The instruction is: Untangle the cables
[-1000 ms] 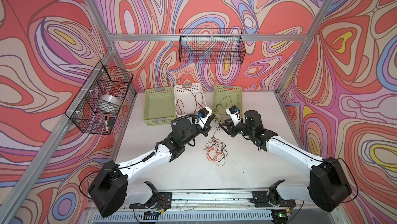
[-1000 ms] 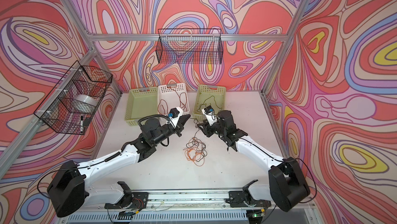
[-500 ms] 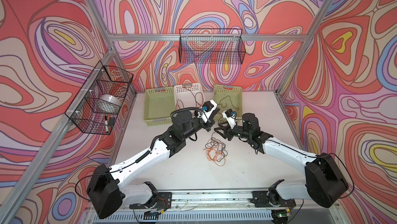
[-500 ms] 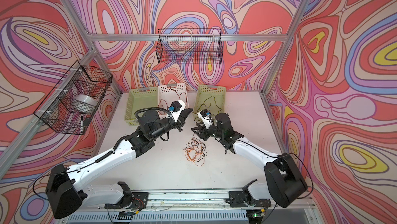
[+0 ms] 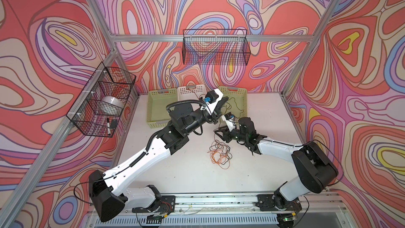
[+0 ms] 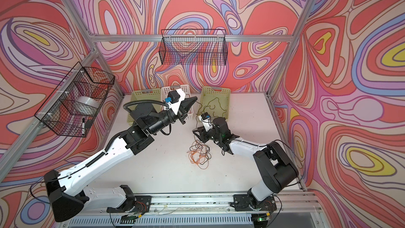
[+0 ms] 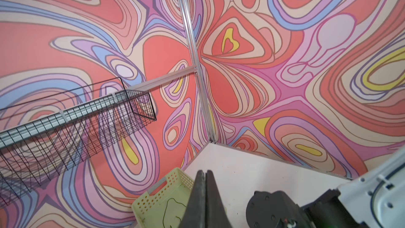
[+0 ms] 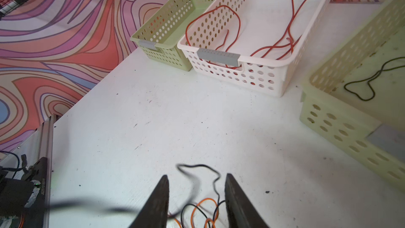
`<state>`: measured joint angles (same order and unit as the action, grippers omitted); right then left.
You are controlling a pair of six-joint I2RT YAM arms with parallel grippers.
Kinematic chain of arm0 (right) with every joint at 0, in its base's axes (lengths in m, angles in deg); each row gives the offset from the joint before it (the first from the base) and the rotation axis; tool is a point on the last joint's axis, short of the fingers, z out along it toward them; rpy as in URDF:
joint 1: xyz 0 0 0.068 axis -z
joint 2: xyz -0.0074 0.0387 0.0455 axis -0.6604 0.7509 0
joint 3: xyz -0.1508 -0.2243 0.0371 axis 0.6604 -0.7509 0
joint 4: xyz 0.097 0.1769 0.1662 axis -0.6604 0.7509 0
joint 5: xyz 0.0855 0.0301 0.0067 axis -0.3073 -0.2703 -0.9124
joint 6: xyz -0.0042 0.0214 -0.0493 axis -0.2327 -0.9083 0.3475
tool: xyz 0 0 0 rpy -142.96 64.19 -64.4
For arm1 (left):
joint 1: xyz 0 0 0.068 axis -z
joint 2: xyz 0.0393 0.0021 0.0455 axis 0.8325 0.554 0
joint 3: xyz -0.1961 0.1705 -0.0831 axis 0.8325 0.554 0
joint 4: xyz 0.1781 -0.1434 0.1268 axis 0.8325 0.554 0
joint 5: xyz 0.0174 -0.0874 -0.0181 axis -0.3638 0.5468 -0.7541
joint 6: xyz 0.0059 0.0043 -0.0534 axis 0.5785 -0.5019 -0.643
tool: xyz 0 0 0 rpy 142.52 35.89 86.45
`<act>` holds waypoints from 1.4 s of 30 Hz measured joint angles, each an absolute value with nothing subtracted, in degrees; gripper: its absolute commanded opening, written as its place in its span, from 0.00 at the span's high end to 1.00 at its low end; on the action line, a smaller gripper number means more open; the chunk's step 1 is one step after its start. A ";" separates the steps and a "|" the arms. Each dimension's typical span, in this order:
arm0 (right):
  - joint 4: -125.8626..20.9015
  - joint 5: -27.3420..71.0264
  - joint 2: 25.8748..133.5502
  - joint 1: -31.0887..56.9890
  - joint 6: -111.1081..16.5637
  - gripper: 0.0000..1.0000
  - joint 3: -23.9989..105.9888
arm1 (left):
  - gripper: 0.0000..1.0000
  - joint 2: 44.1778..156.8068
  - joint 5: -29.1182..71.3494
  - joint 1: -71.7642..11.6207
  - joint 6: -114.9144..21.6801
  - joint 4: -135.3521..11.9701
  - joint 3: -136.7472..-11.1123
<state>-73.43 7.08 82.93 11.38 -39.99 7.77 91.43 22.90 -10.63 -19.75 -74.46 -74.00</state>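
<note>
Tangle of thin orange and black cords (image 5: 219, 156) is seen on the white tabletop (image 5: 186, 172), at six o'clock of the released right fingers (image 8: 157, 202); the black loop (image 8: 203, 167) between them should be pinched gently. Left fingers (image 7: 198, 194) are clenched.

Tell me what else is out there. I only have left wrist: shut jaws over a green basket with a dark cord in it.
Observer: A tangle of orange and dark cords lies on the table, nearer the arm bases than the baskets.
Operator: Right side?
Observer: The right gripper is open and low at that tangle's edge, with part of it between the jaws.
Operator: Any red cord?
Observer: Yes, the red cord lies in the white basket.
</note>
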 measured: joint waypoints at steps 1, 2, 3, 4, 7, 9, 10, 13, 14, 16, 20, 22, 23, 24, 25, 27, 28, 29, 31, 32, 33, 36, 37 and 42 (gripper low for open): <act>-74.22 7.62 83.81 11.38 -40.49 0.60 7.84 | 1.00 91.54 22.97 -10.63 -19.77 -74.31 -75.01; -74.96 8.04 84.49 11.38 -40.99 0.61 7.84 | 1.00 91.62 23.06 -10.63 -19.84 -74.05 -75.66; -75.77 8.37 85.08 11.38 -41.39 0.61 7.86 | 1.00 91.73 23.10 -10.63 -19.92 -73.53 -76.56; -76.58 8.50 85.60 11.38 -41.80 0.61 7.99 | 1.00 91.95 23.14 -10.63 -19.97 -72.96 -77.54; -79.53 7.40 86.98 11.38 -42.74 0.59 8.60 | 1.00 92.74 23.47 -10.63 -19.97 -71.60 -80.34; -81.26 5.28 87.42 11.38 -43.20 0.59 9.00 | 1.00 93.29 23.69 -10.63 -19.95 -70.60 -82.02; -81.76 4.45 87.52 11.38 -43.44 0.58 9.26 | 1.00 93.57 23.75 -10.63 -19.92 -70.09 -82.88; -82.83 3.21 87.57 11.38 -43.83 0.58 9.54 | 1.00 94.20 23.75 -10.60 -19.88 -69.18 -84.41; -82.83 3.03 87.57 11.38 -43.86 0.57 9.54 | 1.00 94.27 23.75 -10.60 -19.79 -69.00 -84.58; -82.26 3.62 87.00 11.38 -43.86 0.55 8.98 | 1.00 94.31 23.73 -10.60 -19.51 -68.19 -84.89; -76.82 9.66 82.93 11.49 -43.70 0.51 7.60 | 1.00 94.31 23.65 -10.58 -18.94 -66.66 -85.30; -75.14 12.13 80.44 12.30 -44.23 0.42 6.79 | 1.00 94.31 23.47 -10.58 -18.63 -66.29 -85.32; -75.31 12.45 78.91 13.30 -44.97 0.41 5.72 | 1.00 94.31 23.34 -10.58 -18.48 -66.12 -85.32; -75.71 12.47 77.43 14.55 -45.98 0.41 4.36 | 1.00 94.31 23.27 -10.58 -18.35 -66.01 -85.32; -75.97 12.45 76.33 15.60 -46.74 0.41 3.12 | 1.00 94.31 23.23 -10.58 -18.20 -66.01 -85.32; -76.84 12.04 74.85 17.35 -47.44 0.41 0.67 | 1.00 94.34 23.12 -10.58 -18.09 -65.85 -85.43; -77.39 11.43 74.50 17.63 -47.62 0.42 -0.47 | 1.00 94.36 23.12 -10.58 -18.07 -65.79 -85.54; -78.44 10.40 74.28 17.63 -47.72 0.42 -1.82 | 1.00 94.44 23.12 -10.58 -18.02 -65.77 -85.72; -80.36 7.88 74.17 17.21 -47.53 0.43 -4.31 | 1.00 94.73 23.12 -10.58 -18.02 -65.74 -86.24; -80.86 6.81 74.17 16.82 -47.11 0.43 -5.28 | 1.00 94.88 23.14 -10.58 -18.02 -65.77 -86.48; -81.19 5.96 74.19 16.01 -46.33 0.43 -5.89 | 1.00 94.99 23.14 -10.60 -18.02 -65.79 -86.61; -82.13 5.00 74.91 12.32 -43.53 0.43 -5.62 | 1.00 95.32 23.16 -10.60 -18.04 -65.72 -86.94; -82.39 4.85 75.44 11.33 -42.89 0.43 -5.23 | 1.00 95.56 23.23 -10.58 -18.02 -65.59 -87.31; -83.07 5.46 82.10 8.23 -40.66 0.47 0.23 | 1.00 96.06 23.34 -10.60 -18.07 -65.35 -88.21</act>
<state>-83.07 5.46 82.10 8.23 -40.66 0.23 96.06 23.34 -10.60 -18.07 -65.35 -88.21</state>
